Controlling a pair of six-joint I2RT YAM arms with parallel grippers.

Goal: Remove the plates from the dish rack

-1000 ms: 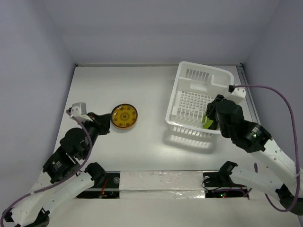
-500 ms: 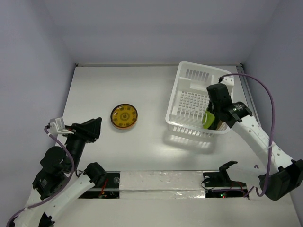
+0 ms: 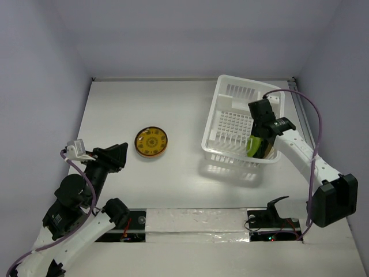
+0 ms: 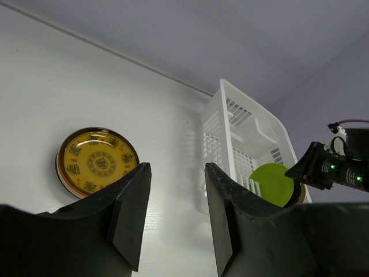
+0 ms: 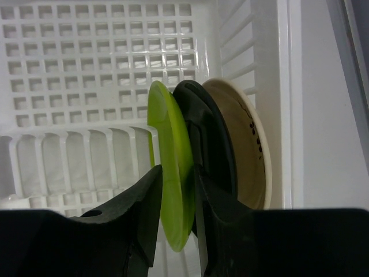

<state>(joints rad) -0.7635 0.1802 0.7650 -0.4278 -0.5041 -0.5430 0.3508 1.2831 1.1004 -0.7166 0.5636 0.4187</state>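
Observation:
The white dish rack [image 3: 214, 120] stands at the back right. A lime green plate [image 3: 252, 146] stands on edge in its near right corner. In the right wrist view the lime green plate [image 5: 172, 167] has a dark plate [image 5: 212, 144] and a tan plate [image 5: 245, 144] upright behind it. My right gripper [image 3: 258, 140] reaches into the rack, and its jaws [image 5: 176, 190] are part open around the lime plate's edge. An orange plate [image 3: 151, 141] lies flat on the table. My left gripper [image 3: 121, 152] is open and empty, near left of the orange plate [image 4: 97, 161].
The rack [image 4: 230, 121] sits near the right wall. White walls close the table's back and sides. The arm bases and a taped strip [image 3: 196, 222] run along the near edge.
My left arm has pulled back from the orange plate toward the near left. My right gripper has moved farther into the rack and settled around the lime green plate.

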